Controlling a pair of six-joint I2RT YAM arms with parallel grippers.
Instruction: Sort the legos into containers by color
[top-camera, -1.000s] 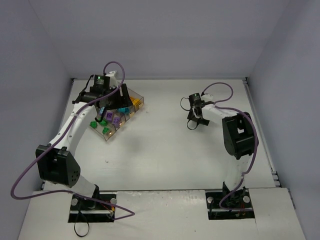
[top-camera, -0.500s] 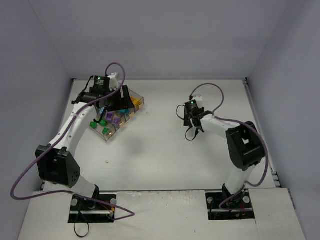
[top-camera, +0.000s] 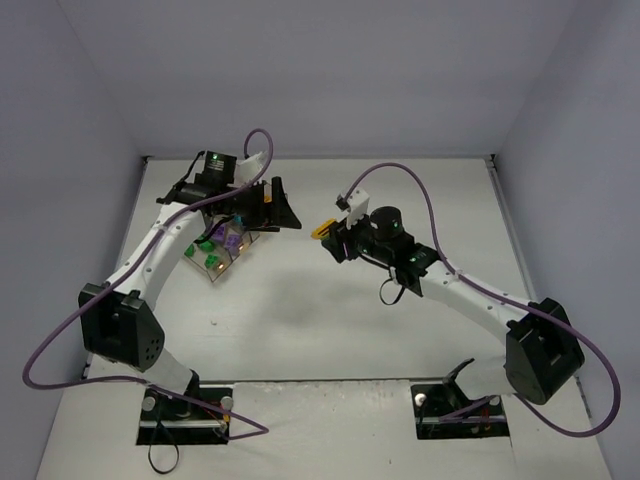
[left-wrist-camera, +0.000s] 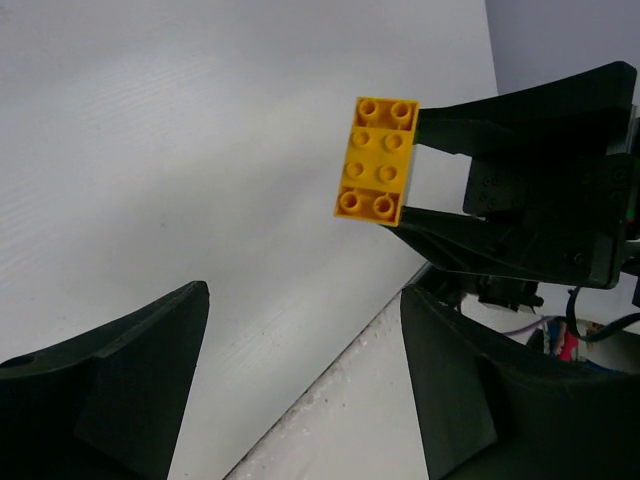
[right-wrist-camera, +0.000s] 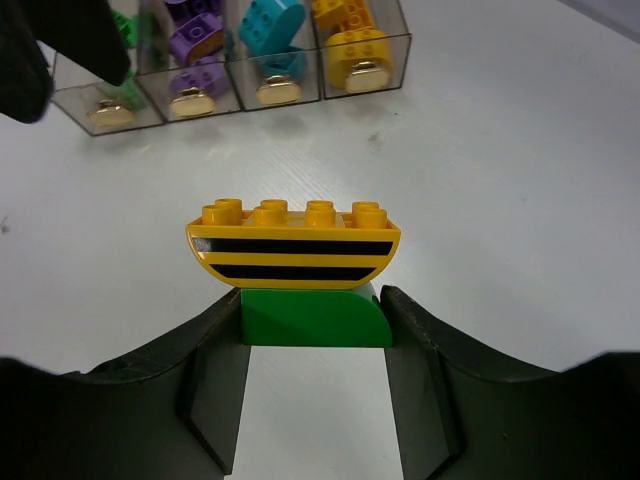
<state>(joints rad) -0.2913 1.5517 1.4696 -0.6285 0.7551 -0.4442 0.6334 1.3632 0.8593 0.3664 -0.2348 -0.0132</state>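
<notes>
**Holding two stacked bricks over the bare middle of the desk**

The right pincer (right-wrist-camera: 313, 318) is closed on a green brick (right-wrist-camera: 312, 317), one finger on each side of it. A yellow brick (right-wrist-camera: 293, 247) with black stripes sits on top of the green one, and its ends reach out past both fingers. The pair is lifted off the desk (top-camera: 330, 330), over the bare white middle between the two arms.

The left pincer (left-wrist-camera: 303, 300) stands wide and holds nothing. It faces the yellow brick from the left, near to it but not touching. From the left wrist the studs of the yellow brick are in plain view.

The bins (right-wrist-camera: 322, 70) stand on the far left part of the desk, joined side by side, and they hold green, purple, cyan and yellow bricks in this order. From above, the left arm covers the far end of the bins.

Free desk surface lies all around the lifted pair, mostly toward the near edge and the right side. Walls close the desk on the left, the far and the right sides.
</notes>
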